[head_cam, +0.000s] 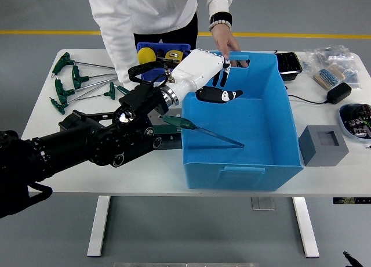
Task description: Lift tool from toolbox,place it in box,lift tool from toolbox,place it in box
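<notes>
You are looking at the left hand [211, 81], white with black fingertips, hanging over the blue box's [284, 127] left wall near its far left corner; its fingers are spread and loose and are gripping nothing. A green-handled T-wrench [197, 129] is lying tilted across the box's left wall, its handle resting on the rim and its shaft running down to the right, with the tip on the box floor; it is sitting just below the hand and apart from it. The box is occupying the middle of the tabletop [87, 162], reaching toward the near edge. The black left arm is coming in from the lower left and crossing over the toolbox [168, 130], which is standing against the box's left wall and is largely hidden. More green T-wrenches [75, 84] are lying near the far left corner of the tabletop. A grey block [322, 144] is sitting just beside the box's right wall, and a black adapter [339, 92] is lying toward the far right edge. A person in a white top is standing at the far side, with one hand [226, 43] resting at the box's far rim.
</notes>
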Tool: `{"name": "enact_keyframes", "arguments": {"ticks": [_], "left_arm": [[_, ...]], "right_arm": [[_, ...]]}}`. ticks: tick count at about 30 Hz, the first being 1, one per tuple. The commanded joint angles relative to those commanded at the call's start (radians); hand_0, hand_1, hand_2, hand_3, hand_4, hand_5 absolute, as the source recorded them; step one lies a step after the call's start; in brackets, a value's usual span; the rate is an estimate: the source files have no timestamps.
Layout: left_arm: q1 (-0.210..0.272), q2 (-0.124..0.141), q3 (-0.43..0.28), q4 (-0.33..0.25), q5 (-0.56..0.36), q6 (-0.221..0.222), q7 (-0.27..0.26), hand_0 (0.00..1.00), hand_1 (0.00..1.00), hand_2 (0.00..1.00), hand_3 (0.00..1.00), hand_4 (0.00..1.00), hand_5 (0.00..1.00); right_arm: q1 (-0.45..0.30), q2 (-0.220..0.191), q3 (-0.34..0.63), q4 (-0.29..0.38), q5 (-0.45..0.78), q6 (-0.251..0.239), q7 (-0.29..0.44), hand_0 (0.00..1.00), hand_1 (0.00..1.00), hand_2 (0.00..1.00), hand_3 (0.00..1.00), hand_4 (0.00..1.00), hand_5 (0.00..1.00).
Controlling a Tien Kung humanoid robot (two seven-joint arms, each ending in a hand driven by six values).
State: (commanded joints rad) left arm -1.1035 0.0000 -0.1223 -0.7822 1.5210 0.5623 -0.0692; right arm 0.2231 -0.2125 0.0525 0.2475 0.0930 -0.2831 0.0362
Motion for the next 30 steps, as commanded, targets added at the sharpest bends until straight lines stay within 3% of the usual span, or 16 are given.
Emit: {"name": "enact_keyframes", "arguments": {"ticks": [5, 10, 12, 19, 30], "left_arm": [[0.000, 0.000, -0.018, -0.019, 0.018, -0.008, 0.006, 0.198, 0.212, 0.336, 0.378, 0.837, 0.725], [0.015, 0.000, -0.055, -0.069, 0.087, -0.075, 0.057, 0.198, 0.212, 0.336, 0.378, 0.837, 0.725], [0.023, 0.000, -0.073, -0.091, 0.119, -0.087, 0.070, 0.200, 0.223, 0.370, 0.431, 0.840, 0.718], [0.065, 0.000, -0.159, -0.146, 0.225, -0.115, 0.102, 0.189, 0.195, 0.328, 0.417, 0.841, 0.716], [0.114, 0.000, -0.257, -0.242, 0.314, -0.153, 0.131, 0.189, 0.191, 0.329, 0.418, 0.843, 0.713]], "right_arm": [[-0.002, -0.003, -0.004, -0.001, 0.009, -0.001, 0.002, 0.652, 0.633, 0.697, 0.556, 0.804, 0.745], [-0.009, -0.004, -0.011, -0.002, 0.024, -0.002, 0.008, 0.652, 0.633, 0.697, 0.556, 0.804, 0.745], [-0.012, -0.003, -0.010, -0.003, 0.025, -0.002, 0.008, 0.651, 0.630, 0.698, 0.556, 0.803, 0.745], [-0.020, 0.000, -0.006, -0.006, 0.023, -0.003, 0.006, 0.651, 0.630, 0.698, 0.555, 0.803, 0.745], [-0.035, 0.003, -0.009, -0.011, 0.039, -0.004, 0.006, 0.651, 0.630, 0.697, 0.554, 0.803, 0.744]]}}
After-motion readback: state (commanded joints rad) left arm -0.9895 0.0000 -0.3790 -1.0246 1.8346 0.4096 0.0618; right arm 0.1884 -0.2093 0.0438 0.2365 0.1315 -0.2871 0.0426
